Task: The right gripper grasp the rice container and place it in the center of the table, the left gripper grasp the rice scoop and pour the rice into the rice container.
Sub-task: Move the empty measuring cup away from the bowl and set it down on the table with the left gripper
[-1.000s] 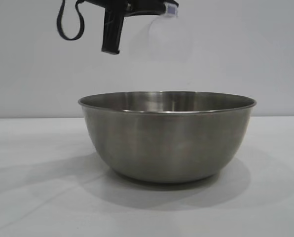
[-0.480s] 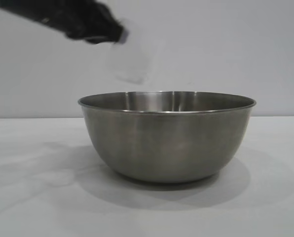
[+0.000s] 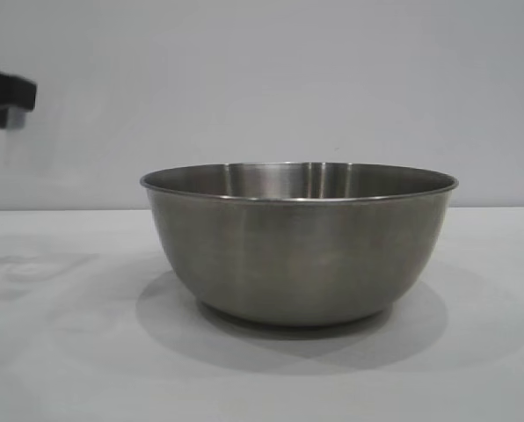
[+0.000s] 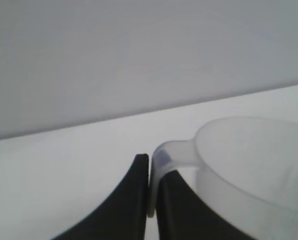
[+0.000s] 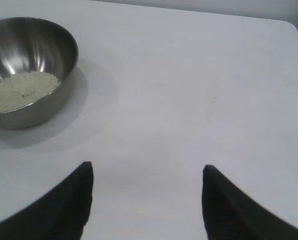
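The steel rice container (image 3: 299,242) stands in the middle of the white table (image 3: 60,352). From the right wrist view, the rice container (image 5: 26,70) holds a heap of rice (image 5: 21,90). My left gripper (image 4: 150,167) is shut on the handle of the clear rice scoop (image 4: 249,170); the scoop looks empty. In the exterior view only a black tip of the left gripper (image 3: 7,97) shows at the left edge, above table height and well left of the container. My right gripper (image 5: 148,172) is open over bare table, away from the container, with nothing between its fingers.
A plain pale wall (image 3: 332,79) stands behind the table. The table's far edge and rounded corner (image 5: 289,25) show in the right wrist view. White tabletop lies on both sides of the container.
The left gripper with the scoop has swung from above the container's left rim out to the left edge of the exterior view. The container has not moved.
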`<state>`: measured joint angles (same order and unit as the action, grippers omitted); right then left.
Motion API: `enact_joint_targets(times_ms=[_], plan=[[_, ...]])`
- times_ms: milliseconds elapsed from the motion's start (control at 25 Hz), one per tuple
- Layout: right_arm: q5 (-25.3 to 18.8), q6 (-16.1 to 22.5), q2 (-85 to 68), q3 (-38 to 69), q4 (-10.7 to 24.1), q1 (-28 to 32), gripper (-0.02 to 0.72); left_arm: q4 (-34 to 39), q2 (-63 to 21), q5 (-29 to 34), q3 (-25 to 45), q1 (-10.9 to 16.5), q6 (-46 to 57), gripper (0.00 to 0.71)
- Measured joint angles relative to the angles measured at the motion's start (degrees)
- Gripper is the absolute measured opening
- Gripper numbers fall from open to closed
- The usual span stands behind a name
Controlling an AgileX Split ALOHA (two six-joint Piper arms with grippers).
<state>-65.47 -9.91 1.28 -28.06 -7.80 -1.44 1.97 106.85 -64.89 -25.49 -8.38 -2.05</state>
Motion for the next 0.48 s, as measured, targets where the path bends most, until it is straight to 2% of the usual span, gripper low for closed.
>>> enact_joint_targets(times_ms=[480], plan=[[0.0,0.0,0.0,0.0,0.0,0.0,0.401,-1.16,7.73,-0.12,0.1,0.13,-0.1,0.0]])
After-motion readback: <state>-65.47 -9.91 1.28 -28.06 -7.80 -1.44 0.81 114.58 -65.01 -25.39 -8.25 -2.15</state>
